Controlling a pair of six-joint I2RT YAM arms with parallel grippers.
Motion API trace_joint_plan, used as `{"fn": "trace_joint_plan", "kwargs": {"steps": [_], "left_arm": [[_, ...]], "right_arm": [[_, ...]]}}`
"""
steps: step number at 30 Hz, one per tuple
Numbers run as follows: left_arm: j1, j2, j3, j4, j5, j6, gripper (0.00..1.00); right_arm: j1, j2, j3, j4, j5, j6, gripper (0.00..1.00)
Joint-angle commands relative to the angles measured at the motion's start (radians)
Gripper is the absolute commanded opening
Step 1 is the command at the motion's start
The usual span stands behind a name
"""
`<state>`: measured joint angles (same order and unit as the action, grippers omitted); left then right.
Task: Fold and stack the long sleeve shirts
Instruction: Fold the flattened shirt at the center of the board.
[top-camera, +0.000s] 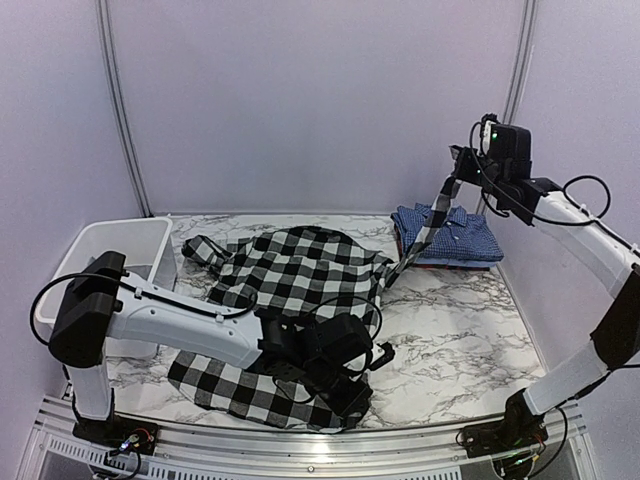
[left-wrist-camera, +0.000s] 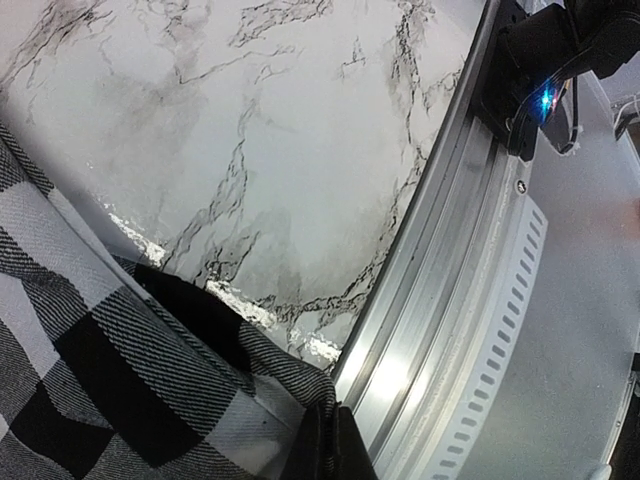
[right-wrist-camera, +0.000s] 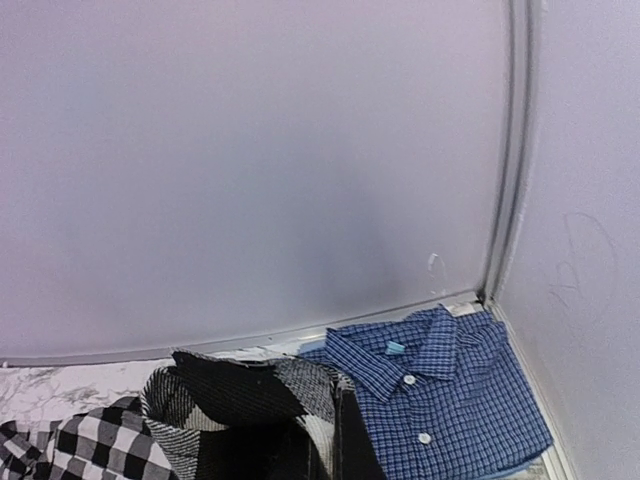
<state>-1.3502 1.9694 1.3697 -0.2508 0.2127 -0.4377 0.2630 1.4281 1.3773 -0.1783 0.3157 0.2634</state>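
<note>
The black-and-white check shirt (top-camera: 290, 265) lies spread over the marble table, its lower hem (top-camera: 235, 385) near the front edge. My left gripper (top-camera: 348, 398) is low at that front edge, shut on a corner of the hem; the left wrist view shows the check cloth (left-wrist-camera: 150, 370) pinched in my left gripper (left-wrist-camera: 333, 445). My right gripper (top-camera: 458, 168) is raised at the back right, shut on the sleeve (top-camera: 425, 225), which stretches taut up from the shirt. The right wrist view shows the cuff (right-wrist-camera: 250, 400) in my right gripper (right-wrist-camera: 335, 445). The blue checked shirt (top-camera: 450, 235) (right-wrist-camera: 440, 400) lies folded in the back right corner.
A white plastic bin (top-camera: 105, 255) stands at the left edge of the table. An aluminium rail (left-wrist-camera: 440, 300) runs along the front edge, right beside the left gripper. Walls close the back and both sides.
</note>
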Motion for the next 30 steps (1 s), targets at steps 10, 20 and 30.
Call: {"fn": "trace_joint_plan", "kwargs": {"steps": [10,20,30], "left_arm": [[0.006,-0.226,-0.206,0.085,-0.168,-0.132,0.0],[0.04,-0.433,-0.426,0.097,-0.337,-0.316,0.0],[0.043,-0.517,-0.563,0.083,-0.399,-0.405,0.0]], "right_arm": [[0.116,0.232,0.195,0.277,-0.299,-0.112,0.0],[0.249,0.502,0.492,0.34,-0.383,-0.122,0.0],[0.386,0.806,0.883,0.291,-0.437,-0.184,0.0]]}}
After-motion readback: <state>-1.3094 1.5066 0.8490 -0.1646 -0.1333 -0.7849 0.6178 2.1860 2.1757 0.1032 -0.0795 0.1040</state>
